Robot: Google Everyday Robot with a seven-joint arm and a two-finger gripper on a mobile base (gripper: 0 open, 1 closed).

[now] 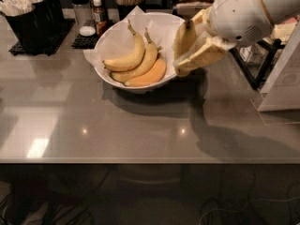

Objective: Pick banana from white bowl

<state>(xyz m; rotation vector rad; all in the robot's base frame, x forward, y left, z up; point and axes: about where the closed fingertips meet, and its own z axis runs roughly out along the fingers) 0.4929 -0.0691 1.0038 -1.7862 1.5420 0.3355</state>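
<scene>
The white bowl point(112, 39), lined with crinkled white paper, stands at the back middle of the grey counter. Inside lie two curved yellow bananas point(124, 60) and a plumper orange-tinted one point(147, 75). My gripper point(187, 48) hangs at the bowl's right rim, lifted above it. It is shut on the slim pale yellow banana point(183, 37), which stands nearly upright between the cream fingers point(201, 57), its dark tip pointing up.
A black holder with white cutlery point(28, 18) stands at the back left. Shakers and a small bottle point(89, 13) sit on a black mat behind the bowl. A black wire rack point(262, 60) and a white box point(283, 78) stand at the right.
</scene>
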